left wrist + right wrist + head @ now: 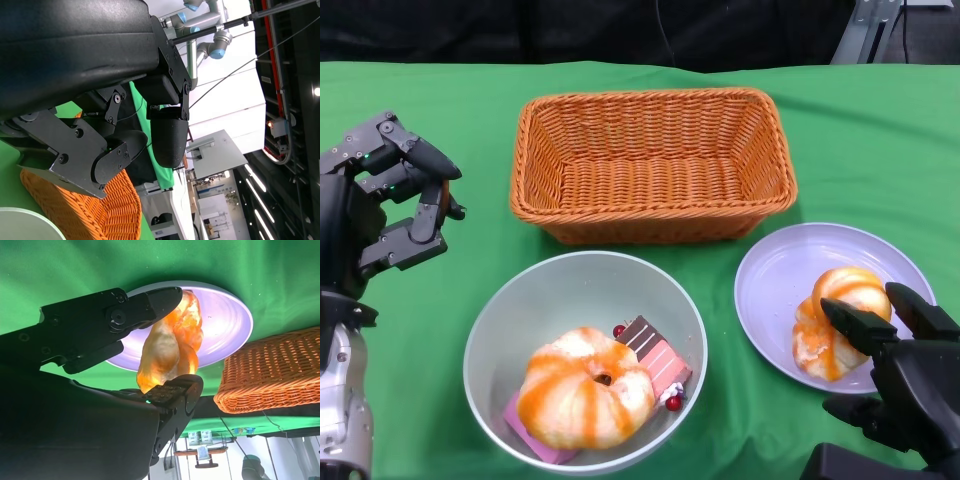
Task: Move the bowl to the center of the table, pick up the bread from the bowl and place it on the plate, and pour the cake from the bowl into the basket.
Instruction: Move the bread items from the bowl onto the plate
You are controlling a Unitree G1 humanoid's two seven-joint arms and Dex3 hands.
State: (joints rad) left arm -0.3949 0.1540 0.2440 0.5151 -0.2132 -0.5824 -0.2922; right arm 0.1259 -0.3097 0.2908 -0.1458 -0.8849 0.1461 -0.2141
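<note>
Right now my right hand (880, 345) pinches a glazed bread (835, 320) between its black fingers (145, 307), one above and one below it in the right wrist view. That bread has orange icing stripes and sits over the pale lilac plate (790, 265), near the plate's nearer edge; I cannot tell whether it touches the plate or hangs just off it. The plate lies on the green counter (880, 130), just beside the bowl (510, 310) and in front of the basket's right corner.

My left hand (400, 195) holds nothing. It hovers above the counter to the left of the basket (650, 160), fingers curled inward but apart, touching nothing.

The grey bowl stands at the middle of the counter, directly in front of the wicker basket and close to it. Inside the bowl lies a second bread (585, 390), ring-shaped with orange glaze, resting against a pink and brown cake slice (660, 360) with small red berries beside it. The orange basket has nothing visible in it.
</note>
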